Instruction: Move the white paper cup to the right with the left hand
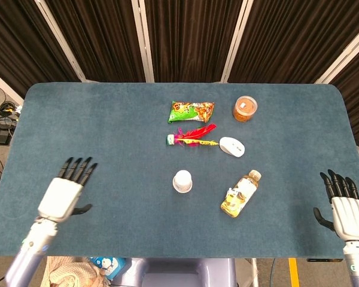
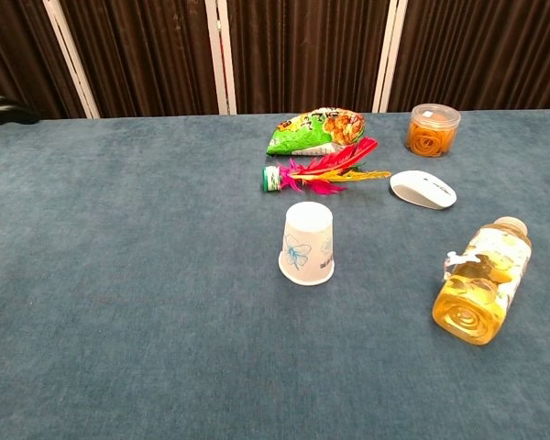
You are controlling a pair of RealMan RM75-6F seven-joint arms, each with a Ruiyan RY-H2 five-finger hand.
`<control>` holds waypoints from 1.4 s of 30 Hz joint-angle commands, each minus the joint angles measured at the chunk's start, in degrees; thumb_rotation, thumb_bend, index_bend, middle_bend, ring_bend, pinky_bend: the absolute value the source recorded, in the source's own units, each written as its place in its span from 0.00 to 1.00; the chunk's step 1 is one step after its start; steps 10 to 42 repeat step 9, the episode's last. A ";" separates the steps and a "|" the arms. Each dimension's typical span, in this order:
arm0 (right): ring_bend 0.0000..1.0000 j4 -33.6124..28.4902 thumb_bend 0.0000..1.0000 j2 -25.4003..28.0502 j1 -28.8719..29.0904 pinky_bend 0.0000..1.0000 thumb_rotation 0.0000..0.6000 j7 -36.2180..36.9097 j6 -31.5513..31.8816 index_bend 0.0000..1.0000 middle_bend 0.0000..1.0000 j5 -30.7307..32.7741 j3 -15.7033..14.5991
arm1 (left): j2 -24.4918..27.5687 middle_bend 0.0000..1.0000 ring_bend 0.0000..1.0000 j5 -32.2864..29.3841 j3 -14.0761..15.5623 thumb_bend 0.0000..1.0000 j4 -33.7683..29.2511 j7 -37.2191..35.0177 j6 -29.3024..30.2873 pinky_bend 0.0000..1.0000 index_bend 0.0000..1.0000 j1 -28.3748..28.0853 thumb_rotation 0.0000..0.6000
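Observation:
The white paper cup (image 1: 182,181) stands upside down near the middle of the blue table, and the chest view shows a blue print on the cup (image 2: 308,243). My left hand (image 1: 66,191) hovers far to the cup's left near the front edge, fingers spread, holding nothing. In the chest view only dark fingertips (image 2: 2,110) show at the left border. My right hand (image 1: 345,206) is at the front right corner, fingers apart and empty.
A juice bottle (image 1: 240,194) lies on its side right of the cup. Behind the cup are a feathered shuttlecock (image 1: 192,136), a green snack bag (image 1: 191,110), a white mouse (image 1: 231,146) and a clear-lidded jar (image 1: 245,108).

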 commanded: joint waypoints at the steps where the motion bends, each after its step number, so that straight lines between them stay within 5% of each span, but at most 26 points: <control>1: 0.00 0.10 0.35 -0.08 -0.03 0.03 1.00 -0.06 0.13 0.00 0.00 -0.13 -0.05 | 1.66 0.00 0.00 3.49 1.44 0.04 4.68 -5.50 4.38 0.00 0.00 4.97 1.00; 7: 0.00 0.28 0.35 -0.22 0.01 0.03 1.00 0.19 0.30 0.00 0.00 -0.66 -0.15 | 1.57 0.00 0.00 6.64 1.43 0.04 12.07 -10.69 8.14 0.00 0.00 10.53 1.00; 42: 0.00 0.30 0.35 -0.23 0.02 0.03 1.00 0.21 0.40 0.00 0.00 -0.73 -0.10 | 1.82 0.00 0.00 6.21 0.84 0.04 12.14 -12.38 7.46 0.00 0.00 11.30 1.00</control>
